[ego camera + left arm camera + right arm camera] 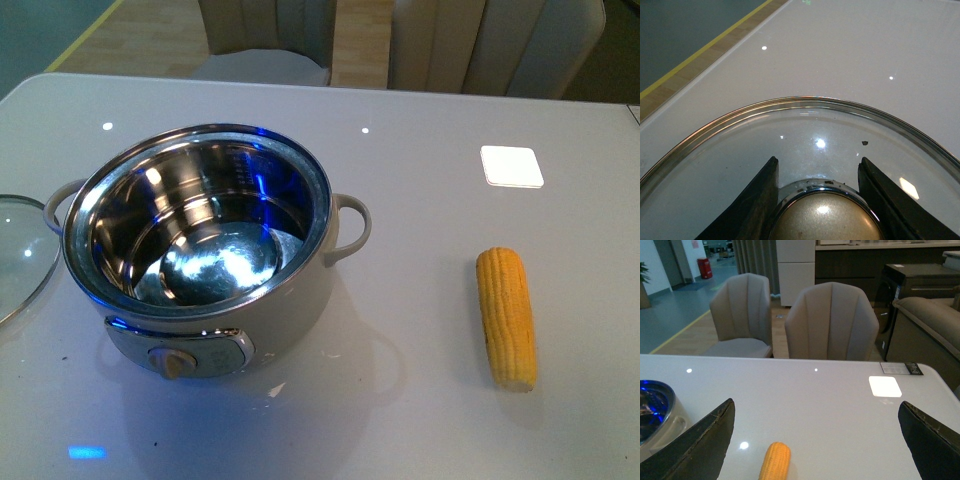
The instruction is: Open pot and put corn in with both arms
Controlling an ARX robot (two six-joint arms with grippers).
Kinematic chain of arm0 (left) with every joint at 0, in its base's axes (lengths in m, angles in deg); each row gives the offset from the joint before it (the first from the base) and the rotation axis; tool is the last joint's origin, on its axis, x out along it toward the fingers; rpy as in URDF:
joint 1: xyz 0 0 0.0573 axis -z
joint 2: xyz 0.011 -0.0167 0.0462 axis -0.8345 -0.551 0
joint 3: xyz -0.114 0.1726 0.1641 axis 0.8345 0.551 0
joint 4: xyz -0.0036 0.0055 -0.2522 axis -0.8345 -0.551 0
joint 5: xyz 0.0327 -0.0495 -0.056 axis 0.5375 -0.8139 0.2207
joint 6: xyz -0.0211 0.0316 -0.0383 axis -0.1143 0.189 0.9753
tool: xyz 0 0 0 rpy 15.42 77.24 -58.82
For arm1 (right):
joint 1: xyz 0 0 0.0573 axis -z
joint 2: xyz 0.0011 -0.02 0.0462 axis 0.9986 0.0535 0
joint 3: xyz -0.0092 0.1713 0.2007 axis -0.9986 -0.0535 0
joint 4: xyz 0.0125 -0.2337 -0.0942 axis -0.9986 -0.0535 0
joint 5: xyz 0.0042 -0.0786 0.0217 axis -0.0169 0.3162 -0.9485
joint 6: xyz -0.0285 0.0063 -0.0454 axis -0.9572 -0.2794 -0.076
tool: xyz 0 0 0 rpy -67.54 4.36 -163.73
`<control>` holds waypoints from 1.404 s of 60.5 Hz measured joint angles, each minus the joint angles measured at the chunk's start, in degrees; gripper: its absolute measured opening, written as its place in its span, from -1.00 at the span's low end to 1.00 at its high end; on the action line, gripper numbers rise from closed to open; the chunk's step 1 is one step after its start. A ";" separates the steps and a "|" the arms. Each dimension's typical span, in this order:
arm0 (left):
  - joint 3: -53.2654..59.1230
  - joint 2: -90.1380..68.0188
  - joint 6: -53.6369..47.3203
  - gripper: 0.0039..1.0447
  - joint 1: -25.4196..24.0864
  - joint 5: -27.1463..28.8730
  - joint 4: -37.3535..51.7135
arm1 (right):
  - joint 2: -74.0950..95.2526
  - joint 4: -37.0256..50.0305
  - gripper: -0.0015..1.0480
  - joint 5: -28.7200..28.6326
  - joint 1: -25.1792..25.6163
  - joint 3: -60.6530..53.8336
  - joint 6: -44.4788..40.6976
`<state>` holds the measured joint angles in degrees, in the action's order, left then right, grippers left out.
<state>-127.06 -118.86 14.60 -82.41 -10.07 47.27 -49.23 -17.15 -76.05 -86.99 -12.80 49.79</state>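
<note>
The corn (507,318) lies flat on the table (420,200), well to the right of the pot (300,310), its length running roughly away from you and touching nothing. The pot is uncovered, its steel bowl bare, and the lid (15,260) rests on the table just beside the pot's left handle, so picking up the corn looks like the step in hand. Your right claw (816,404) is spread wide and holds nothing. In its wrist view the corn shows ahead of it, nearer one finger than the other. Centre the claw over the middle of the cob first, then turn the wrist so the fingers close across its width, not along its length. The cob is round and ridged and will probably roll if one finger arrives first, so come straight down and close gently and evenly. Lift well clear before swinging over, because the pot's right handle and rim stand between the corn and the bowl. Release low inside the bowl. Your left claw (818,161) straddles the knob (824,220), fingers close on either side. It is clamped. Hold that arm steady so the lid does not slide.
</note>
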 joint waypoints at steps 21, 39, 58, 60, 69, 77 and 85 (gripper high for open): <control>0.00 0.13 2.16 0.20 -0.55 -0.42 -0.04 | 0.02 0.00 0.83 0.00 0.00 0.00 0.00; 8.48 8.15 4.81 0.87 0.04 -1.44 -0.68 | 0.02 0.00 0.83 0.00 0.00 0.00 0.00; 17.62 29.42 8.22 0.87 2.62 -4.09 -1.57 | 0.02 0.00 0.83 0.00 0.00 0.00 0.00; 18.93 31.78 9.07 0.87 2.95 -4.85 -1.88 | 0.02 0.00 0.83 0.00 0.00 0.00 0.00; 26.29 45.33 12.35 0.87 4.90 -8.46 -5.38 | 0.00 0.00 0.83 0.00 0.00 0.00 0.00; 33.33 59.28 12.28 0.87 6.86 -10.51 -11.85 | 0.02 0.00 0.83 0.00 0.00 0.00 0.00; 39.89 72.94 13.29 0.87 7.87 -12.70 -21.42 | 0.00 0.00 0.83 0.00 0.00 0.00 0.00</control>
<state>-87.17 -45.92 27.89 -74.54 -22.77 25.85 -49.23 -17.15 -76.05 -86.99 -12.80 49.79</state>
